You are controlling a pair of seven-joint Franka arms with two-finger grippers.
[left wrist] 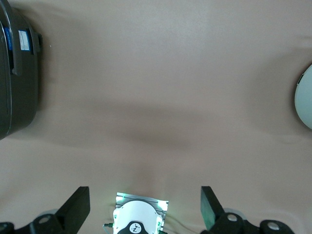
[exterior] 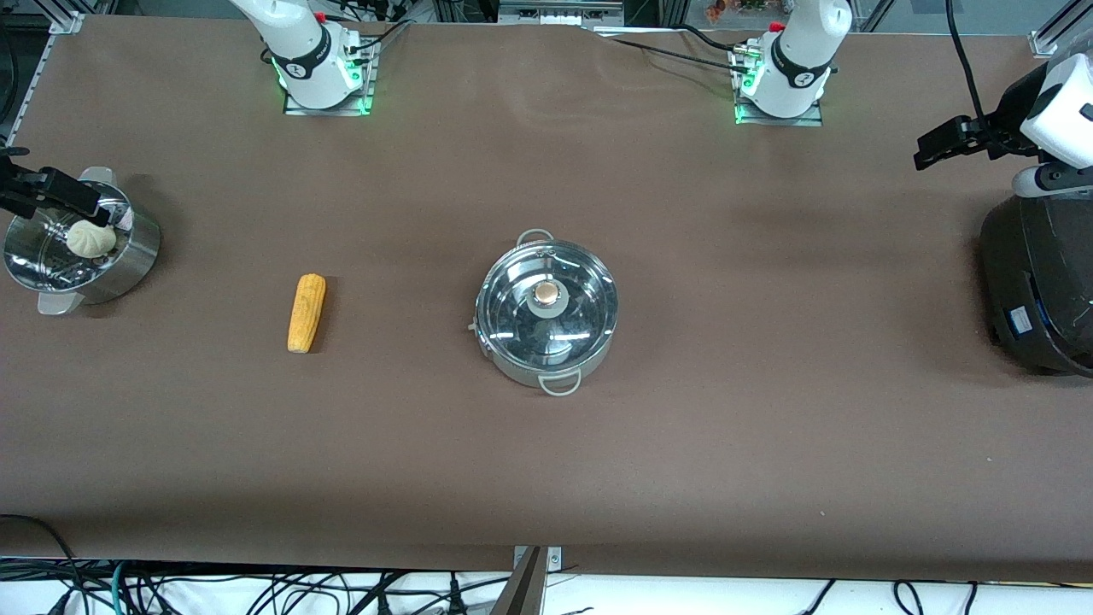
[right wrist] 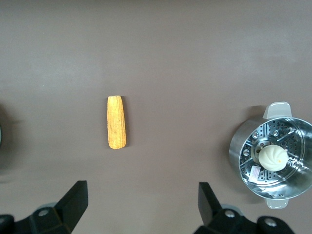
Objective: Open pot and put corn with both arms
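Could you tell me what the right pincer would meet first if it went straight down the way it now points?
Probably bare table. The right pincer is open and points down between the corn and the steamer pot; neither lies between its fingers.

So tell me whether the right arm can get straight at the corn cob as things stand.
Probably yes. The corn cob lies alone on bare table, apart from the lidded pot and the steamer pot. The right gripper hangs open over the steamer pot, with nothing between it and the cob.
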